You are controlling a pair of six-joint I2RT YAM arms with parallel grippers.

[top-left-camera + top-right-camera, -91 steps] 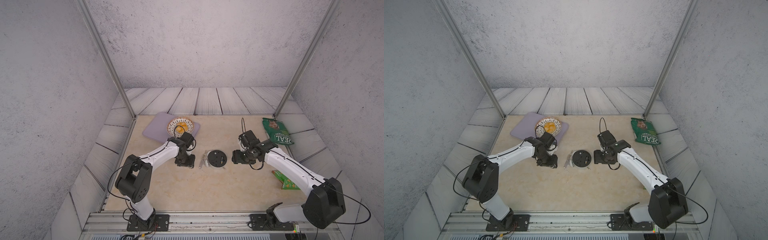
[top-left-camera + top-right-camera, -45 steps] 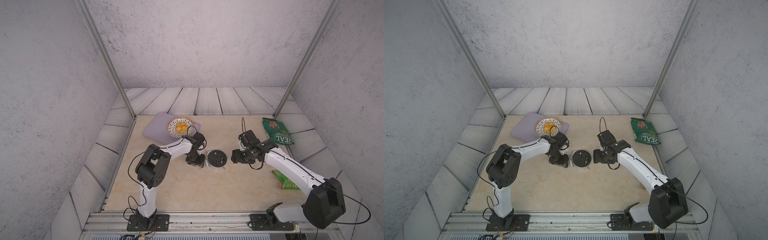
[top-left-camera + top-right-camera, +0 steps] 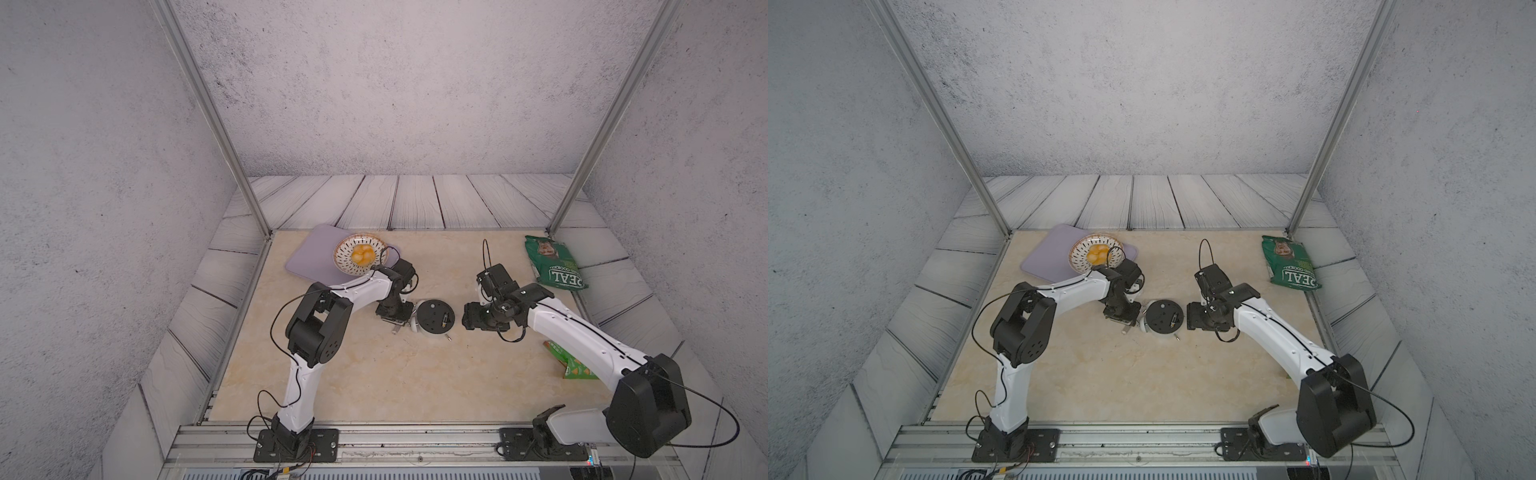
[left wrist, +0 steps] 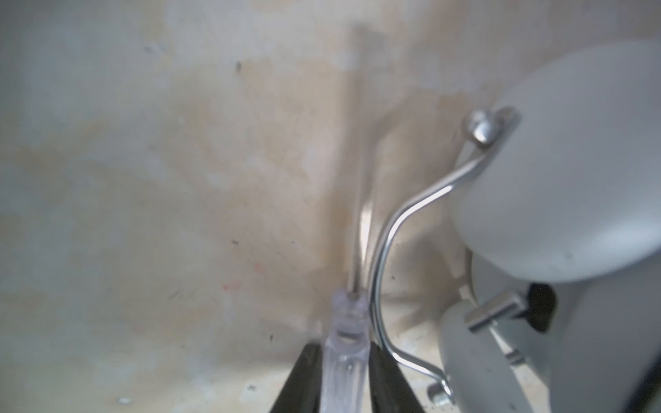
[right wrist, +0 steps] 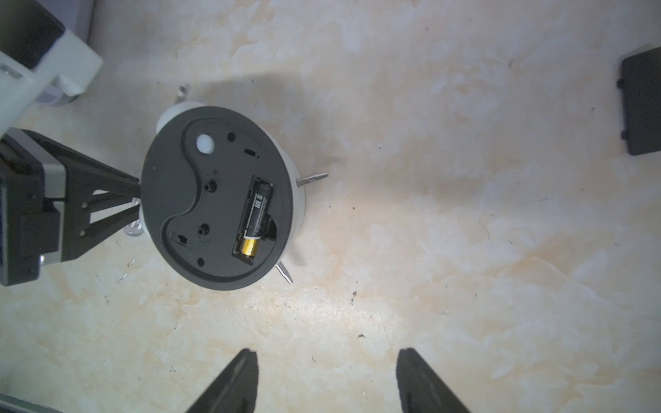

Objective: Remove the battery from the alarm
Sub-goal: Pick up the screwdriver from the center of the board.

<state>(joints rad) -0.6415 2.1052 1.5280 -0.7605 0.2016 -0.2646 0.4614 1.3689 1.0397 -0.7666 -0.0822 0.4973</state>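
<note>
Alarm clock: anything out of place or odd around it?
The alarm lies face down, black back up. Its compartment is uncovered, with the battery seated inside. A black cover-like panel lies apart on the table, seen in the right wrist view. Nothing looks spilled or broken.

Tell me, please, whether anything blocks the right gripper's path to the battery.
Nothing visible does: the battery lies exposed in the back of the alarm, with only bare table between it and the right gripper.
</note>
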